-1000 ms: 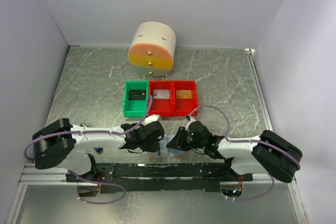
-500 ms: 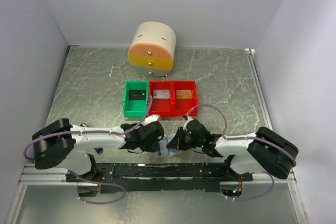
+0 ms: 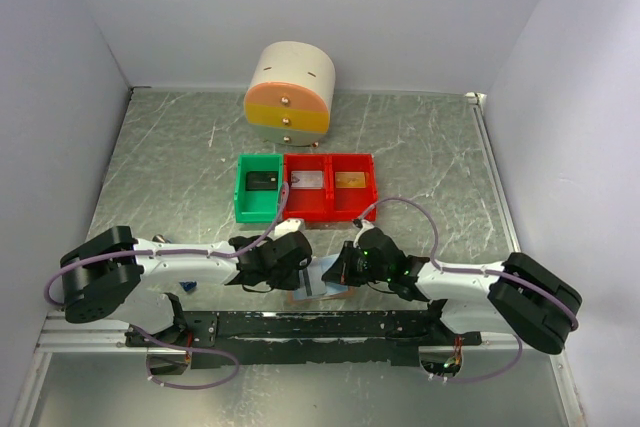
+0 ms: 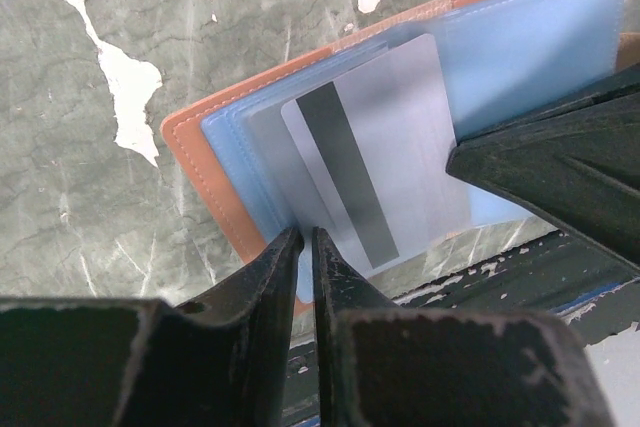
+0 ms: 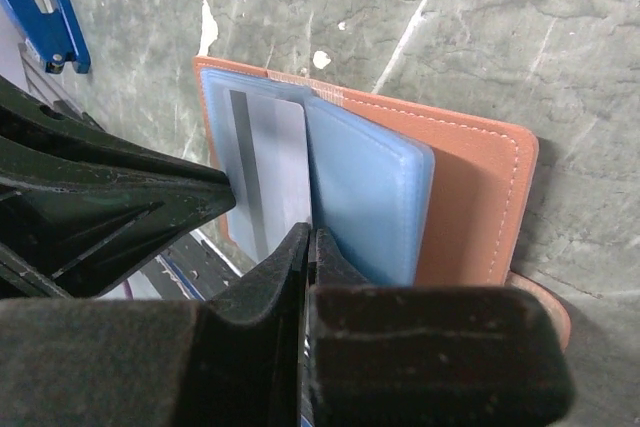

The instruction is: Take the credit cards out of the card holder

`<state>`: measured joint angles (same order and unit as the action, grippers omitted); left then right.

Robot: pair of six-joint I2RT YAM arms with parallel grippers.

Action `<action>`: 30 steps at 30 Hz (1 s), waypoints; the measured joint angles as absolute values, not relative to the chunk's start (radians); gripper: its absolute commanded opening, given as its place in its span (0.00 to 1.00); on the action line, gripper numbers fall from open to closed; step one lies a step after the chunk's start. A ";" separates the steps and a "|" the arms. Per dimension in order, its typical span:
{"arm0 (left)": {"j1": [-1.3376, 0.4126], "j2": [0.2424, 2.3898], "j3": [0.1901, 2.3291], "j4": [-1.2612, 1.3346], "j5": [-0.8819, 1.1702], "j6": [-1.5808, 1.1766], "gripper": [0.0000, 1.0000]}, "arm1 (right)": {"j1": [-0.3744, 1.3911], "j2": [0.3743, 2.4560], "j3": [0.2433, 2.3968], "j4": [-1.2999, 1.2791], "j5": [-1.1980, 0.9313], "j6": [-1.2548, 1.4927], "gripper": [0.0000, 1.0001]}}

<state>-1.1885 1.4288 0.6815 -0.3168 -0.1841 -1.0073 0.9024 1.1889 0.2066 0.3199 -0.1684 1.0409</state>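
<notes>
Both pincers were at the grey marbled table's (image 3: 180, 167) near edge: our right gripper clenched on the silvery black-striped plastic card (image 4: 385, 187) — to draw it, we judged — while our left gripper pinned the flat tan-brown card holder (image 5: 470, 187) by a pale blue pocket (image 5: 365, 197).

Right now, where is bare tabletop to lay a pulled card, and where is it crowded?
Bare: the marble right of the red bins to the wall, and left of the green bin. Crowded: the near edge, where both pairs of jaws meet at the card holder.
</notes>
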 measured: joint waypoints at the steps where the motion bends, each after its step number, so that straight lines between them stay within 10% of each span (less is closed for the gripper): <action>1: -1.188 1.429 0.682 -0.317 -0.184 -1.007 0.24 | 0.902 1.191 0.207 0.320 -0.168 1.039 0.01; 16: -1.189 1.408 0.668 -0.303 -0.184 -1.006 0.24 | 0.898 1.210 0.213 0.324 -0.176 1.038 0.22; 30: -1.189 1.414 0.669 -0.303 -0.184 -1.003 0.24 | 0.898 1.208 0.236 0.265 -0.147 1.031 0.00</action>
<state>-1.1889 1.4139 0.6685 -0.3031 -0.1837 -1.0031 0.8978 1.2079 0.2363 0.2653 -0.1474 1.0309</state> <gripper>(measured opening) 0.242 0.009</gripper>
